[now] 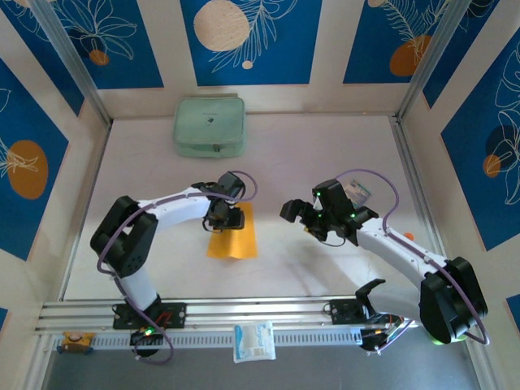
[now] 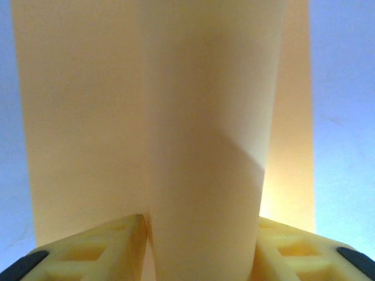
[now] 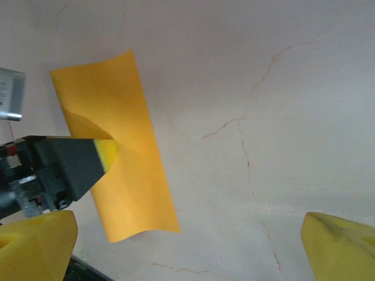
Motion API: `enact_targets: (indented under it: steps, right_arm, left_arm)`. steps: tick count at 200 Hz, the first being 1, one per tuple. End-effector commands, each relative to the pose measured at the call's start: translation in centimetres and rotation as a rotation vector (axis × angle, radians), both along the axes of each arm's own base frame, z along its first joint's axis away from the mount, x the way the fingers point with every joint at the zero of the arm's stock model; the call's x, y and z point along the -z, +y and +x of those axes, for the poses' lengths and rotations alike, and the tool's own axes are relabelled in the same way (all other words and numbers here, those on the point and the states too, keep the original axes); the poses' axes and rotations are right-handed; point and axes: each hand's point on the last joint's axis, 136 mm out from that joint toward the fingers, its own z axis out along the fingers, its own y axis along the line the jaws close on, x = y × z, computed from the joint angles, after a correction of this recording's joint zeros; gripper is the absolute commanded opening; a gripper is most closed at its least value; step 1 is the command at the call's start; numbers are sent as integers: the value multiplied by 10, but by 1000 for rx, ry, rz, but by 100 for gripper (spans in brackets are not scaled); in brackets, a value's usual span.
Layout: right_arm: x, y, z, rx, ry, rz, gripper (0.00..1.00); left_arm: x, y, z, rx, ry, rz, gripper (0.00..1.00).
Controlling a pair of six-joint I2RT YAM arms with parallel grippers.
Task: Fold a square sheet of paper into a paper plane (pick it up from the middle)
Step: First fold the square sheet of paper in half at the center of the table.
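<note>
Blue panels (image 1: 244, 41) with leaf drawings stand around the pale desk (image 1: 325, 268). The square sheet of paper (image 1: 240, 240) lies on the desk in front of the left arm, well apart from the green pouch (image 1: 210, 127) at the far wall.

The left claw (image 1: 223, 221) is down on the middle of the sheet. In the left wrist view its yellow fingers (image 2: 94, 249) stand on both sides of a raised hump of paper and touch it, and the claw is still closing on the sheet, so I judge the hold to be loose for now. The right claw (image 1: 296, 213) hangs to the right of the sheet with its jaws wide apart and nothing between them.

The step in hand seems to be the pick-up from the middle. To do it well, the pinch should gather the hump into one narrow ridge, not a crushed wrinkle. The lift should go straight up and slowly, so that the two halves hang evenly. I would bring the right claw in only when the sheet is clear of the desk.
</note>
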Motion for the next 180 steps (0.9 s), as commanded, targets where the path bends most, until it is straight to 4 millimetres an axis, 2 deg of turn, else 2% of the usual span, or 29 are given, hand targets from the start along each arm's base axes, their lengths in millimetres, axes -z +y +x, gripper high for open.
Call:
enact_targets:
  steps: [1, 47, 88, 180]
  right_arm:
    - [-8, -5, 1, 23, -9, -4, 98]
    - [-10, -10, -2, 28, -30, 12, 98]
    - [-5, -25, -2, 88, -29, -21, 99]
    - [-3, -34, -1, 91, -15, -40, 99]
  left_arm:
    - [-21, -15, 3, 17, -36, -85, 44]
    - [-41, -24, 8, -18, -80, -170, 42]
    - [-69, -59, 10, 49, -121, -388, 41]
    - [-97, -109, 7, 80, -76, -755, 37]
